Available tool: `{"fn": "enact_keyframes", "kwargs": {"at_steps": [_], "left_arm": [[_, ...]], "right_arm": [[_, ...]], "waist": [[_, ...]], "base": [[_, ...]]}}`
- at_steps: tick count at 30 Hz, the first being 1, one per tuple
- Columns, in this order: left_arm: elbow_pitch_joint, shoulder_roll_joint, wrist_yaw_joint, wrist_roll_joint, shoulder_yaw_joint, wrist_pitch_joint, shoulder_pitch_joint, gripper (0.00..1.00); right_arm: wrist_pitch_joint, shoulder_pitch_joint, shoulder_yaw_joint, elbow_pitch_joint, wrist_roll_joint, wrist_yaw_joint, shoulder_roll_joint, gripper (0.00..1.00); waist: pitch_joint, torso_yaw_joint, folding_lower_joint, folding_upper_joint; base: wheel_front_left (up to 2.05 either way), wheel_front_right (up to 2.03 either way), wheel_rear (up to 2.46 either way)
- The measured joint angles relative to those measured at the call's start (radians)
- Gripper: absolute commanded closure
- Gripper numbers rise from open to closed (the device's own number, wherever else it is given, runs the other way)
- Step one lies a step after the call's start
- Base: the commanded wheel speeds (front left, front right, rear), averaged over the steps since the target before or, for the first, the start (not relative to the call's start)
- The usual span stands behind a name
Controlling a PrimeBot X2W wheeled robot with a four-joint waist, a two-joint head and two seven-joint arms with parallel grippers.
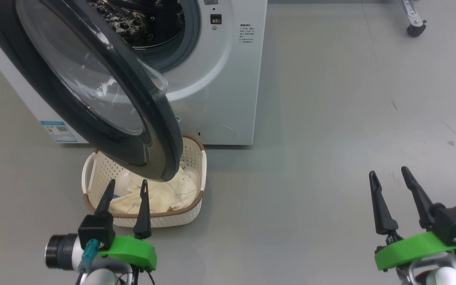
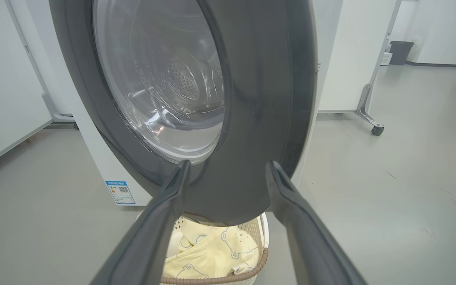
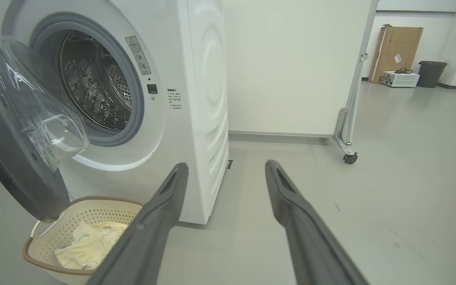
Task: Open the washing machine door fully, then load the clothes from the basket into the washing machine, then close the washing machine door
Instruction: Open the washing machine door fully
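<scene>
The grey floor (image 1: 331, 158) is smooth and faintly scuffed. The washing machine (image 1: 220, 79) stands on it with the washing machine door (image 1: 160, 130) swung out, its black rim hanging over the basket (image 1: 196, 158). The basket sits on the floor just in front of the machine, the clothes (image 1: 164, 196) heaped inside. The left tool (image 1: 128, 182) hovers near the basket, fingers spread and empty. The right tool (image 1: 388, 170), well off to the side, is spread too. Behind stand a white wheeled partition (image 3: 291, 67), a cardboard box (image 3: 396, 51) and a dark bin (image 3: 430, 73).
</scene>
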Motion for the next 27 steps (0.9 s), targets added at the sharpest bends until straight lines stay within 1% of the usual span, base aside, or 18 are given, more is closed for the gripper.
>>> {"fn": "enact_keyframes", "kwargs": {"at_steps": [14,15,16,17,18,27], "left_arm": [[0.004,0.000,0.006,-0.004,0.003,0.000,-0.002,0.00],[0.004,0.000,0.006,-0.004,0.003,0.000,-0.002,0.17],[0.005,0.001,0.007,-0.004,0.003,0.000,-0.002,0.38],[0.005,0.001,0.008,-0.004,0.003,0.000,-0.002,0.93],[0.005,0.001,0.008,-0.004,0.003,0.000,-0.003,1.00],[0.005,0.003,0.011,-0.004,0.006,0.000,-0.016,1.00]], "right_arm": [[0.002,0.018,0.003,-0.006,0.023,0.000,0.001,0.00],[0.002,0.018,0.003,-0.006,0.023,0.000,0.001,0.00],[0.002,0.018,0.004,-0.006,0.023,0.000,0.002,0.00],[0.002,0.018,0.004,-0.006,0.023,0.000,0.002,0.00],[0.002,0.018,0.005,-0.006,0.023,0.000,0.002,0.00],[0.001,0.018,0.004,-0.006,0.023,0.000,0.002,0.00]], "waist": [[0.007,-0.005,0.0000,0.0000],[0.009,-0.006,0.0000,0.0000],[0.010,-0.007,0.0001,0.0000],[0.012,-0.009,0.0000,0.0000],[0.014,-0.010,0.0000,0.0000],[0.025,-0.013,0.0001,0.0000]], "base": [[0.00,0.00,0.00],[0.00,0.00,0.00],[0.00,0.00,0.00],[0.00,0.00,0.00],[0.00,0.00,0.00],[0.00,0.00,0.00]]}}
